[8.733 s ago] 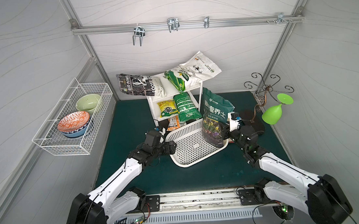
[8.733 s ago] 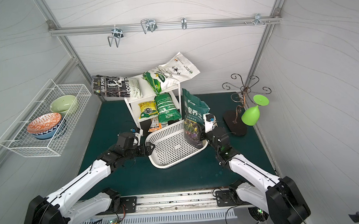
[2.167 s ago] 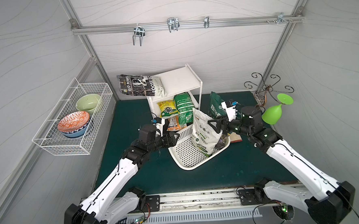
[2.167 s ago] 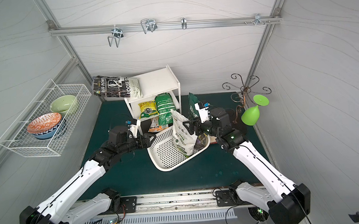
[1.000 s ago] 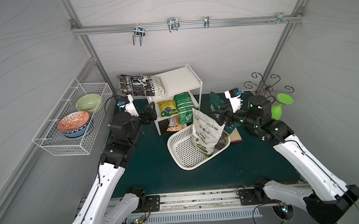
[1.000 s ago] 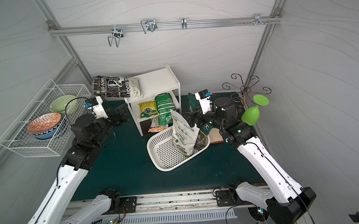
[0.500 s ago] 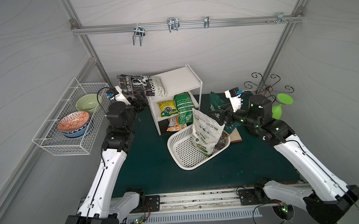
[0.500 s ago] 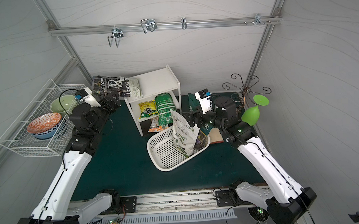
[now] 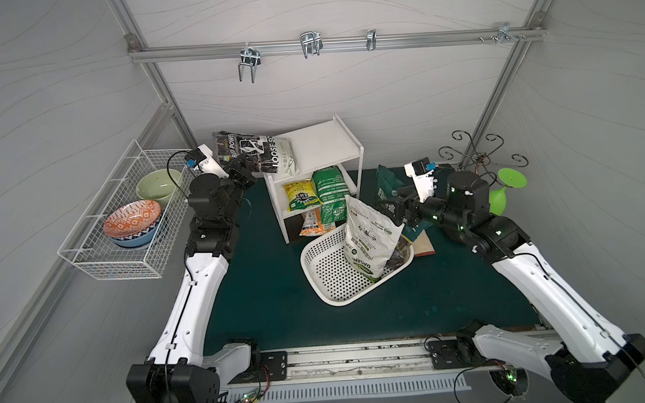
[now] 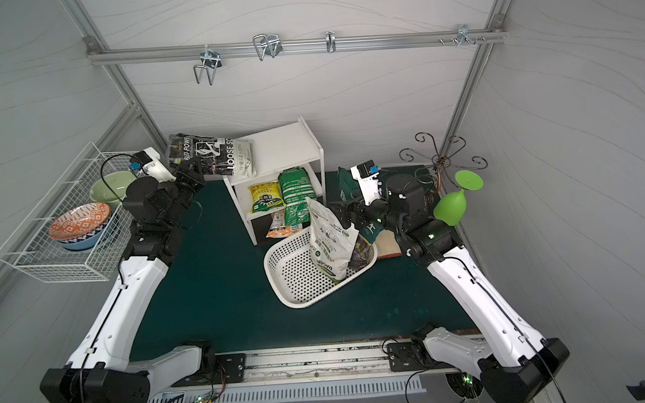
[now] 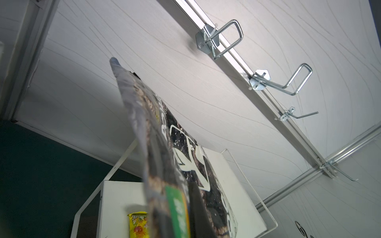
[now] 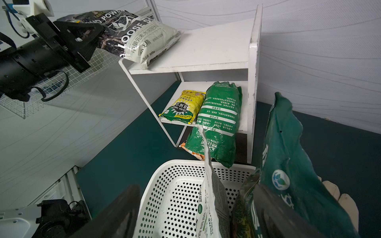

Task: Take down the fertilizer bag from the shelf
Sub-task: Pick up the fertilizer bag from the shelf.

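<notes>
Both top views: fertilizer bag (image 9: 261, 152) (image 10: 216, 157) lies flat on the shelf (image 9: 325, 145) (image 10: 288, 147) top board, long axis parallel to the back wall. Its white end sits on the board and its dark end overhangs the board's left edge. Left gripper (image 9: 241, 165) (image 10: 194, 171) is clamped tight on the overhanging end's front corner. Right gripper (image 9: 393, 210) (image 10: 346, 212) is spread wide at the top of a white bag (image 9: 368, 241) standing in the perforated basket (image 9: 324, 274), holding nothing. Dark green mat (image 9: 272, 288), pale panel walls, wire basket (image 9: 100, 255) on the left wall. Left wrist: fertilizer bag (image 11: 175, 164) runs straight out from the jaws, edge-on, over the shelf (image 11: 226, 185) top. Right wrist: fertilizer bag (image 12: 140, 35) is at the top board's left edge with the left gripper (image 12: 90, 35) on its dark end. The white bag (image 12: 212, 195) stands between the wide right fingers (image 12: 123, 206), with a dark green bag (image 12: 288, 154) beside it.
</notes>
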Robot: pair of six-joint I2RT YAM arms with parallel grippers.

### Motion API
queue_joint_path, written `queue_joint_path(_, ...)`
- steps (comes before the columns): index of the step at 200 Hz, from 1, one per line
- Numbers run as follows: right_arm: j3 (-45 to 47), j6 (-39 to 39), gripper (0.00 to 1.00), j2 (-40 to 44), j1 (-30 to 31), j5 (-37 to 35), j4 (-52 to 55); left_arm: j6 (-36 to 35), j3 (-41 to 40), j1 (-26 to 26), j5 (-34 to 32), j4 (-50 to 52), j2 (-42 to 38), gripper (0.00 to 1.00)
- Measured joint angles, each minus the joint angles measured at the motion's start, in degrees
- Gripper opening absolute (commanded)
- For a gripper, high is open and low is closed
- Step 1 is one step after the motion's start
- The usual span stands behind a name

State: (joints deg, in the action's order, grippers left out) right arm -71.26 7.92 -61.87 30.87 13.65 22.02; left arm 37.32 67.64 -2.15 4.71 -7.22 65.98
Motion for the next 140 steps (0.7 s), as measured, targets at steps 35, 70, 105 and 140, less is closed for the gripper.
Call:
queue_joint_path(35,0.00,-0.07,0.88,0.00,0.00,0.02,0.00,0.11,2.89,0.00,6.58,-0.13,-0.02,0.00)
queue_joint_path(70,0.00,-0.31,0.88,0.00,0.00,0.04,0.02,2.25,7.72,-0.13,15.43,-0.13,-0.02,0.00)
queue_joint_path(105,-0.02,-0.28,0.88,0.02,0.00,0.04,0.04,6.51,8.81,-0.04,22.36,-2.56,-0.04,0.00)
queue_joint_path(140,-0.02,-0.28,0.89,0.35,0.00,0.04,0.31,10.16,8.79,-0.09,27.08,-3.82,-0.68,0.00)
